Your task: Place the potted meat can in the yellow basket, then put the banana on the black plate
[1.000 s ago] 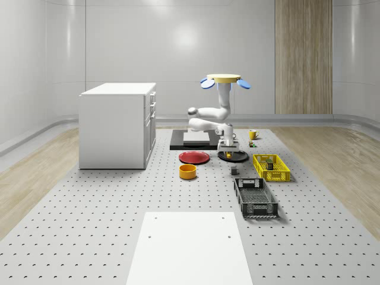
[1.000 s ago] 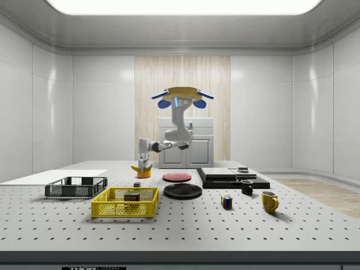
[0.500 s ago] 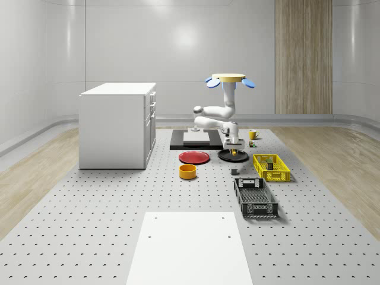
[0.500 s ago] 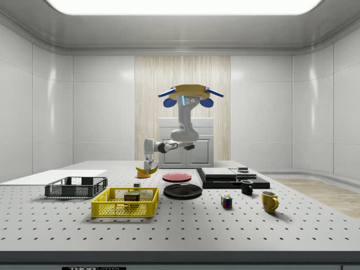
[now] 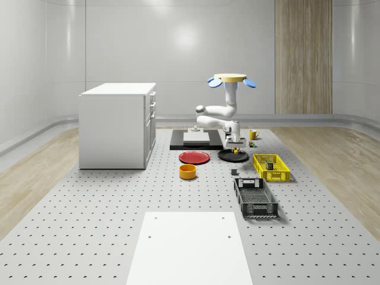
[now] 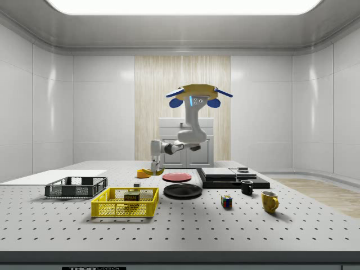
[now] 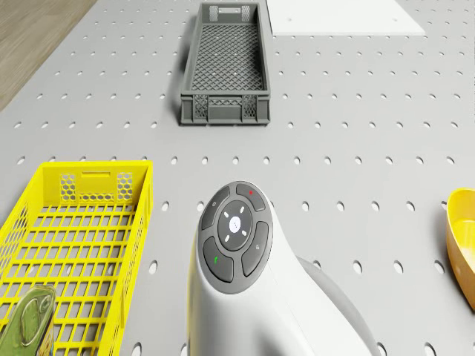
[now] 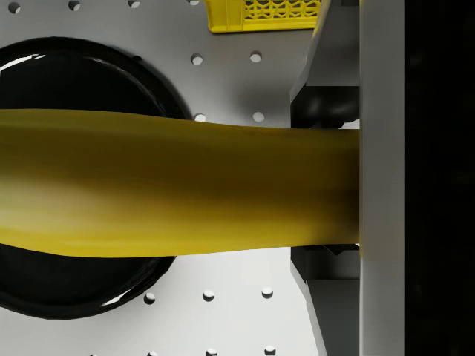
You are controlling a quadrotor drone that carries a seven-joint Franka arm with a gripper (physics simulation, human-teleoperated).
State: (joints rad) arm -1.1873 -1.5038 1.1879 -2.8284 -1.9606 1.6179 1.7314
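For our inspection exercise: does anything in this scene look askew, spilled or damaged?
Nothing stands out. The drone hovers above the table, its pincer holds the banana beside the black plate, and the potted meat can sits in the yellow basket.

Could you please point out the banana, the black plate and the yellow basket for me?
banana [image 8: 178, 185]: wrist view, middle of its body.
black plate [image 6: 183, 191]: side view, its top face.
yellow basket [image 5: 271, 168]: whole-scene view, its mesh floor.

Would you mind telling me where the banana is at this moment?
The banana is held in the gripper in the air beside the black plate, in the side view left of the plate, with the drone hovering above.
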